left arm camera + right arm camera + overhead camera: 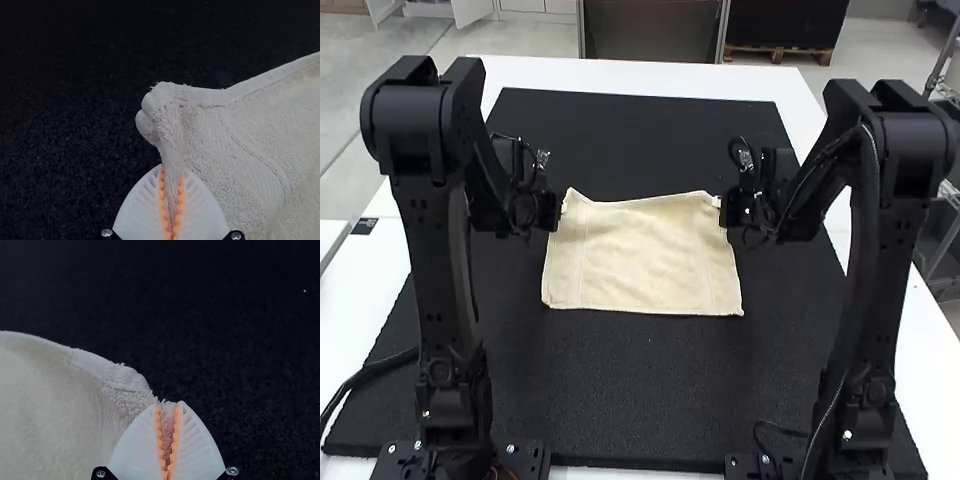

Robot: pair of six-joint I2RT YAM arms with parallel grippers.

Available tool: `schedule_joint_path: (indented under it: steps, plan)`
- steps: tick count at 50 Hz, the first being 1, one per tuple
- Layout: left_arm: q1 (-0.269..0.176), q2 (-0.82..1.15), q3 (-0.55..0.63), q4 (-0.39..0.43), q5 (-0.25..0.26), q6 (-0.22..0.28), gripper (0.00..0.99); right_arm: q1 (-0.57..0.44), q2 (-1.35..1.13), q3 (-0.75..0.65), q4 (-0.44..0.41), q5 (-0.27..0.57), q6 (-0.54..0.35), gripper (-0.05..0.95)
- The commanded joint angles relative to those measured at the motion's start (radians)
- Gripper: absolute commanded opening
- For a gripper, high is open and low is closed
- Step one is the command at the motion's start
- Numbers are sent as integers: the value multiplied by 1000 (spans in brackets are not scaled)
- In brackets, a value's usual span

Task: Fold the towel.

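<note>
- Black mat [640, 400] over a white table [620, 75], taking up most of the middle of the high view; the cream towel [640, 255] lies just above the centre of that frame, spread out wide, its lower edge nearly straight and its upper edge dipping between the two corners
- Left gripper [173, 168], on the left arm [450, 250]: fingers clenched on the towel's upper-left corner as the high view has it, a pinch of cloth squeezed between the orange pads and a bunched bit poking out past the tips
- Right gripper [170, 404], on the right arm [875, 260]: fingers clamped on the upper-right corner, with a smaller tuck of cloth between the pads
- Progress, as I judge it: the towel is laid flat enough and both upper corners are gripped, so this looks like the start of a fold – whether it is one layer or already doubled, I can't tell
- Left to do, likely: bring the upper edge down over the lower one, level on both sides, let go, and perhaps fold again; uneven corners would skew it
- Writing: a small dark patch [365, 226] sits on the table at the left of the high view, but I can make out no words there or on the towel
</note>
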Motion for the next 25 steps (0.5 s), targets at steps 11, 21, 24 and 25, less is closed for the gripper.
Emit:
schedule_joint_path:
  steps: [11,21,24,25]
  plan:
    - [30,-104,-56,9,45,26,23,-41,-99,-58,11,-51,10,-20]
    - [33,-167,-99,5,64,26,23,-63,-119,-82,11,-67,4,-20]
    - [33,-184,-113,8,65,30,23,-71,-123,-90,11,-76,4,-20]
    - [33,-188,-116,8,65,30,23,-75,-123,-91,11,-79,4,-20]
